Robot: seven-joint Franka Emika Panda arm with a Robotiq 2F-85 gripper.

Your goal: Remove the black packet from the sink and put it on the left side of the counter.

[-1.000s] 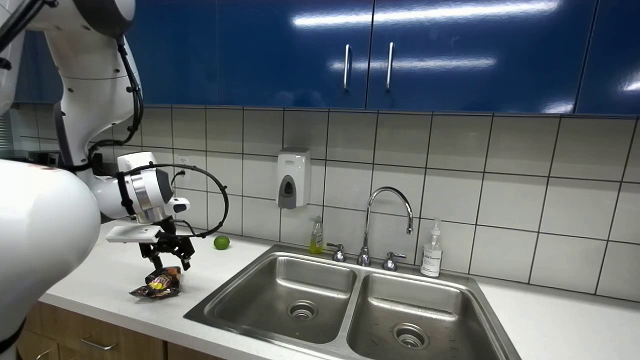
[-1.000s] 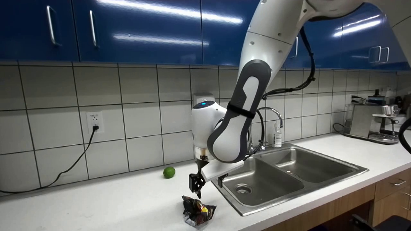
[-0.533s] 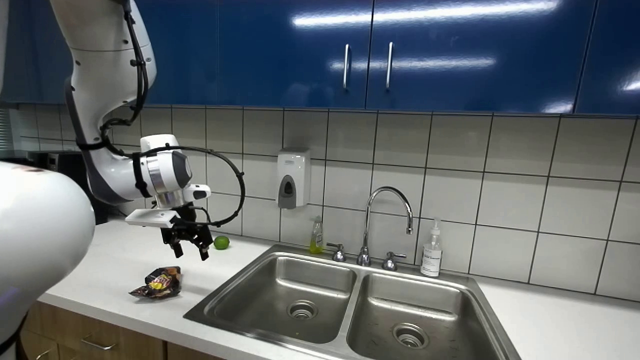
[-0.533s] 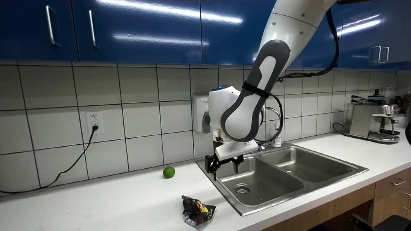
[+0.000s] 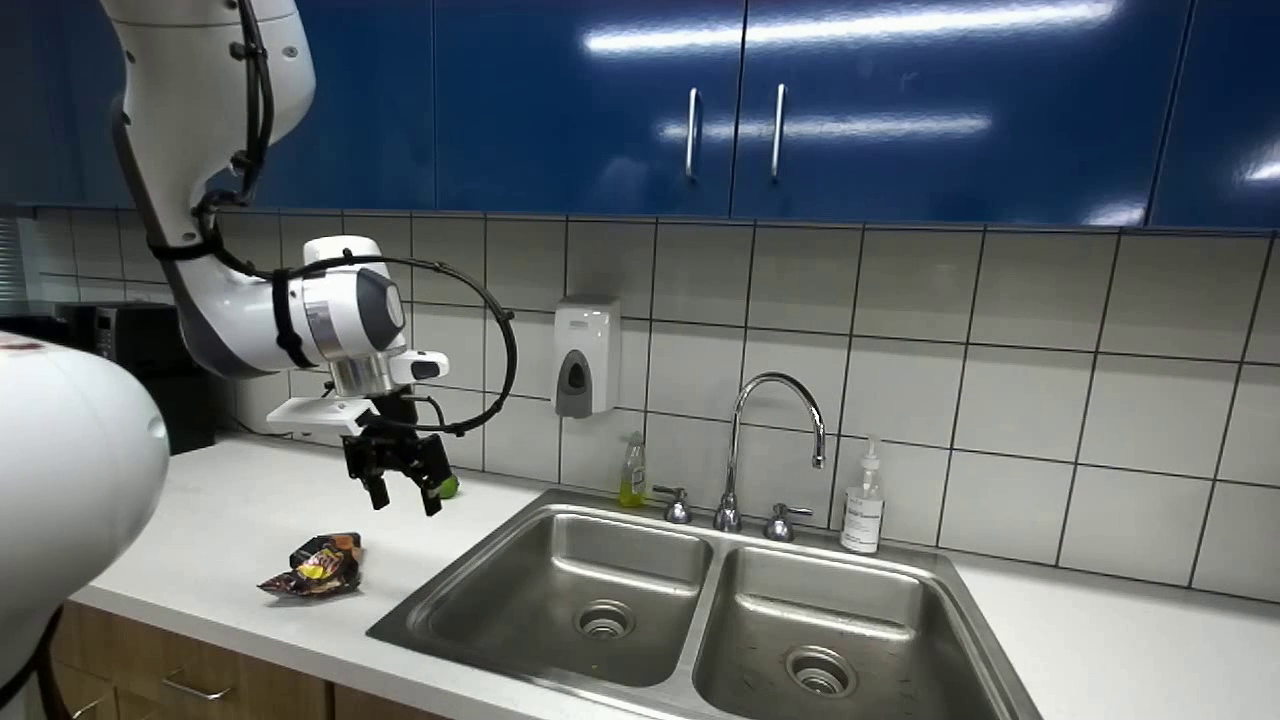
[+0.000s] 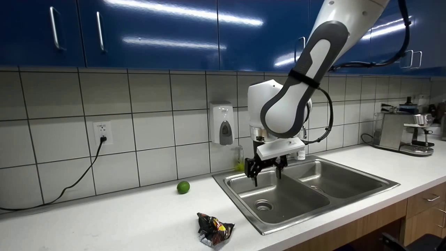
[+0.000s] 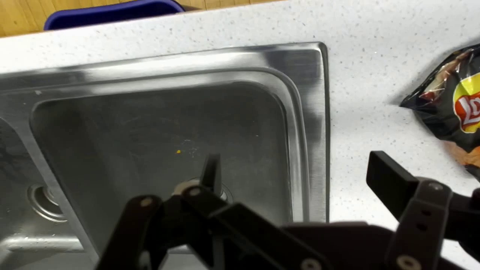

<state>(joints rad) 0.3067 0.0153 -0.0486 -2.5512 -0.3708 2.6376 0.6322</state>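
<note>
Black chip packet [image 5: 318, 568] lies crumpled on the white counter [image 5: 225, 520], just beside the steel double-bowl sink [image 5: 703, 615] with a strip of counter between them; it's to the sink's left in both exterior views. Wrist view catches only part of it at the right edge: glossy, yellow-and-red logo [image 7: 469, 103] facing up, lettering cut off by the frame. Gripper [image 6: 267, 178] spread wide, nothing between the fingers [image 7: 392, 183], hovering above counter level, well apart from the packet. Seen from the wrist, one finger is over the bowl [image 7: 168, 123] nearer the packet, partly hiding its drain [image 5: 605, 620]; the other is over the counter on the packet side. Lime [image 5: 449, 488] sits on the counter near the tiled wall [image 5: 1020, 400], partly hidden behind the gripper in an exterior view. Along the back of the sink: chrome faucet [image 5: 732, 470], bottle of yellow-green liquid [image 5: 633, 480], white-labelled pump bottle [image 5: 863, 512]. Grey-and-white dispenser [image 5: 588, 350] mounted on the wall. Espresso machine [image 6: 392, 132] past the sink in an exterior view. Small yellow speck [image 7: 178, 151] on the bowl floor.
</note>
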